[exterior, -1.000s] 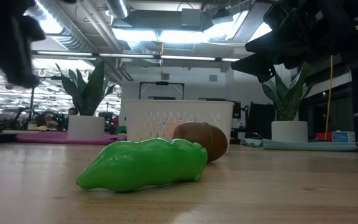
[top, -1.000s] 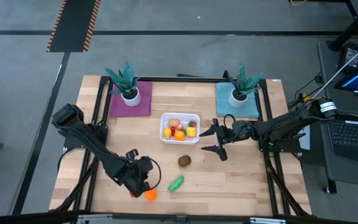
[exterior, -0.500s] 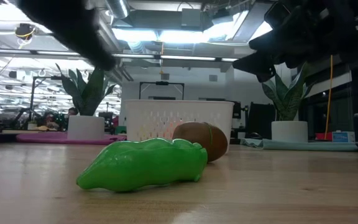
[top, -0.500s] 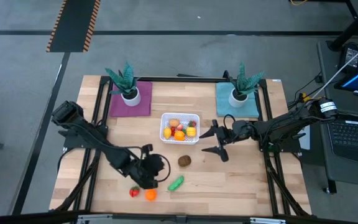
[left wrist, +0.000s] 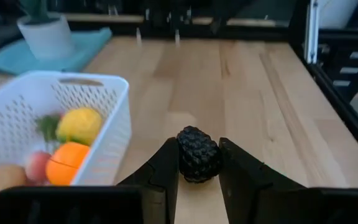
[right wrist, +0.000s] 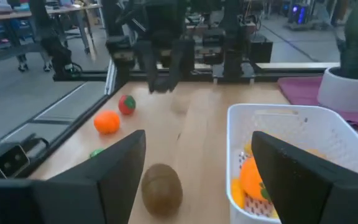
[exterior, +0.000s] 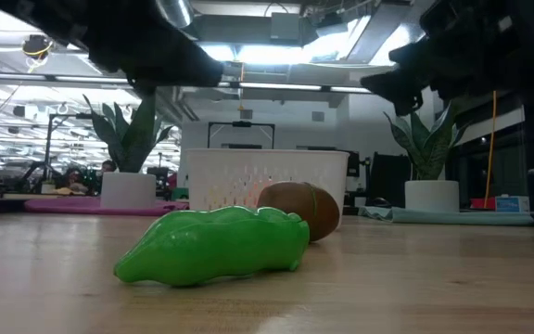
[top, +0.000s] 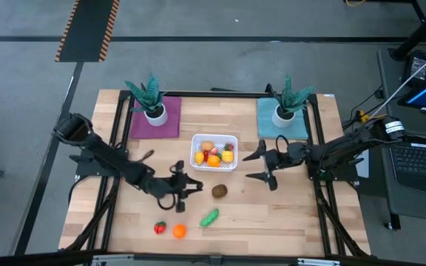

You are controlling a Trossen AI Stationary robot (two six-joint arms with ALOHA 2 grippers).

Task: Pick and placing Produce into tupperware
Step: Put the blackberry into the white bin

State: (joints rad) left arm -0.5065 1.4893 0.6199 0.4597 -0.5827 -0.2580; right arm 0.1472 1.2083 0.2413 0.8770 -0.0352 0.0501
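The white tupperware (top: pixel 214 140) stands mid-table and holds several yellow, orange and red produce pieces (left wrist: pixel 73 124). On the wood lie a brown piece (top: pixel 220 191), a long green piece (top: pixel 210 217), a red one (top: pixel 160 227) and an orange one (top: pixel 178 230). My left gripper (top: pixel 197 185) hovers near and left of the tupperware, shut on a dark bumpy piece (left wrist: pixel 197 154). My right gripper (top: pixel 248 168) stands open just right of the tupperware, with nothing between its fingers. My left gripper pinches the dark bumpy piece by its two opposite sides (left wrist: pixel 183 163) between its two fingertips (left wrist: pixel 166 171). The fingers come almost level, slanting a little down, from the table's left. The piece sits lifted clear of the wood, beside the tupperware's near corner.
Two spiky green plants in white pots stand at the back, one on a purple mat (top: pixel 154 118), one on a teal mat (top: pixel 282 118). Black frame rails (top: pixel 320 199) run along the table's sides. Bare wood lies right of the brown piece (right wrist: pixel 161 186).
My left gripper has swung from the near edge, beside the orange piece, toward the far right and the tupperware. It has tipped from pointing down to nearly level. The red piece, earlier hidden under it, shows on the wood.
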